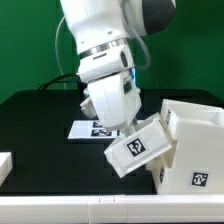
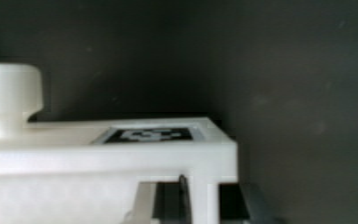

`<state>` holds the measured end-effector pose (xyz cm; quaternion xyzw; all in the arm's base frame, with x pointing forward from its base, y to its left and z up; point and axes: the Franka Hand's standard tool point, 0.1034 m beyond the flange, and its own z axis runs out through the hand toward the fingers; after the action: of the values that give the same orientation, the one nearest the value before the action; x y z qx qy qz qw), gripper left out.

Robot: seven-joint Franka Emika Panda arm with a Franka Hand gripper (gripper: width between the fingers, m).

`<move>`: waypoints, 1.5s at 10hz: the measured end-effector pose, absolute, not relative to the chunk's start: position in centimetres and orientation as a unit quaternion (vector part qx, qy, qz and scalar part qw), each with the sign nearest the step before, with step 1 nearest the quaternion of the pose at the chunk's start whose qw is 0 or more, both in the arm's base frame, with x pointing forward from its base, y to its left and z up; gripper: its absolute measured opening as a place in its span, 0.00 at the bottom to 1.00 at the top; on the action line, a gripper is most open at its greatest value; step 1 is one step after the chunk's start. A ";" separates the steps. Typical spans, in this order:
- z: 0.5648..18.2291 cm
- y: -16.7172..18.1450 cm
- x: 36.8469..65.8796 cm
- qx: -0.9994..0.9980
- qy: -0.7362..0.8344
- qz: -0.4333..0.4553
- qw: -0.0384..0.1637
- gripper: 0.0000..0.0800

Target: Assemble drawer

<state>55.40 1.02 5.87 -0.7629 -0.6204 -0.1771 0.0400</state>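
Observation:
My gripper (image 1: 127, 127) is shut on a small white drawer tray (image 1: 140, 148) and holds it tilted above the black table. The tray's tagged face points toward the camera and it touches, or nearly touches, the large white housing (image 1: 195, 150) at the exterior view's right. In the wrist view the tray (image 2: 105, 155) fills the lower part, with its round knob (image 2: 7, 95) and a tag (image 2: 155, 133) on its top face. My gripper (image 2: 202, 200) clamps a thin wall of the tray. A second white part (image 1: 5, 166) lies at the exterior view's left edge, mostly cut off.
The marker board (image 1: 88, 128) lies flat on the table behind the arm. The black table (image 1: 50, 120) ends in a light front edge (image 1: 80, 205). A green wall stands behind.

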 end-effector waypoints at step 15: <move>2.0 -5.2 52.8 -0.795 -0.581 -0.168 0.035 0.53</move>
<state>52.83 -5.21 2.05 -0.7952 -0.5814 -0.1684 0.0348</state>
